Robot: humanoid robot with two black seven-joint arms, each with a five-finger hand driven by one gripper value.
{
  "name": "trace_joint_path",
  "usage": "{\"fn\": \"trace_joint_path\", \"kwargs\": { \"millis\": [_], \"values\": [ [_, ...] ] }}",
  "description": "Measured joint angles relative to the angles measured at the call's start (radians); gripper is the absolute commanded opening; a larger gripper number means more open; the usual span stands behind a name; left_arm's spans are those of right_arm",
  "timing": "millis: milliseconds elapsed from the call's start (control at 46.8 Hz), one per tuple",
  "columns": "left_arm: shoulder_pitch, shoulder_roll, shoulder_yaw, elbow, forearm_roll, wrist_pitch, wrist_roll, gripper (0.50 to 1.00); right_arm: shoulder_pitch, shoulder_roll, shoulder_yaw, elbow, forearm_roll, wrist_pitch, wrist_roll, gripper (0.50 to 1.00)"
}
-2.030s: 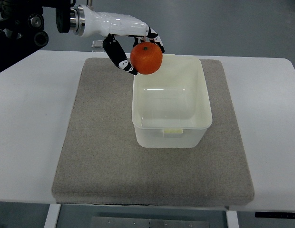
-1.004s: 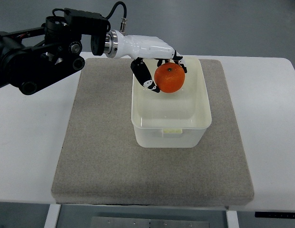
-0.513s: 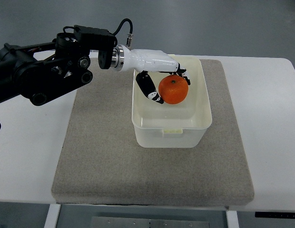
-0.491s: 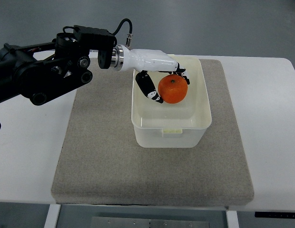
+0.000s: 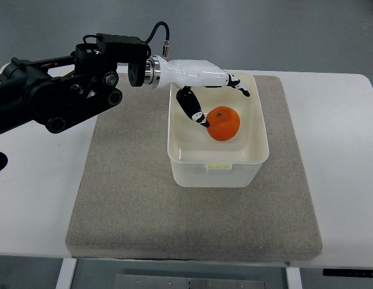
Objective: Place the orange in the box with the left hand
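The left hand (image 5: 204, 84) is hovering over the box (image 5: 216, 174), fingers (image 5: 242, 89) spreading open; the orange (image 5: 224, 123) is sitting inside, seemingly released. Moving down and sideways has avoided nudging the rim.

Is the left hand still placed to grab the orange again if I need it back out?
Probably yes: the left hand hangs open over the box, the orange lies just below its fingers, uncovered.

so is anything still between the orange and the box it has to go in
Nothing visible stands in the way. The orange already appears to be inside the white plastic box, below its rim. The left hand is above the box with its fingers spread, no longer closed around the orange, though its thumb is still close beside the fruit.
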Motion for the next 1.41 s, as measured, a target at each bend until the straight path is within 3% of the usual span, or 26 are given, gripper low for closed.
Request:
{"fn": "trace_joint_path", "kwargs": {
  "millis": [256,406,748,940,1175,1303,1410],
  "values": [
    [-0.008,0.012,0.001,0.008,-0.024,0.001,0.000,0.975,0.000,0.000,0.000,0.000,0.000,0.000,0.000,0.926],
    [-0.019,0.036,-0.012,0.031,-0.209,0.005,-0.003,0.994,0.000,0.000,0.000,0.000,0.000,0.000,0.000,0.926],
    [-0.047,0.073,-0.013,0.227,-0.910,0.031,-0.002,0.994,0.000,0.000,0.000,0.000,0.000,0.000,0.000,0.926],
    [-0.032,0.112,-0.018,0.282,-1.088,0.022,-0.001,0.994,0.000,0.000,0.000,0.000,0.000,0.000,0.000,0.926],
    [-0.013,0.110,-0.050,0.429,-1.233,0.009,0.003,0.994,0.000,0.000,0.000,0.000,0.000,0.000,0.000,0.926],
    [-0.005,0.108,-0.052,0.511,-1.315,-0.041,0.014,0.994,0.000,0.000,0.000,0.000,0.000,0.000,0.000,0.926],
    [0.016,0.107,-0.054,0.582,-1.433,-0.097,0.071,0.994,0.000,0.000,0.000,0.000,-0.001,0.000,0.000,0.926]
  ]
}}
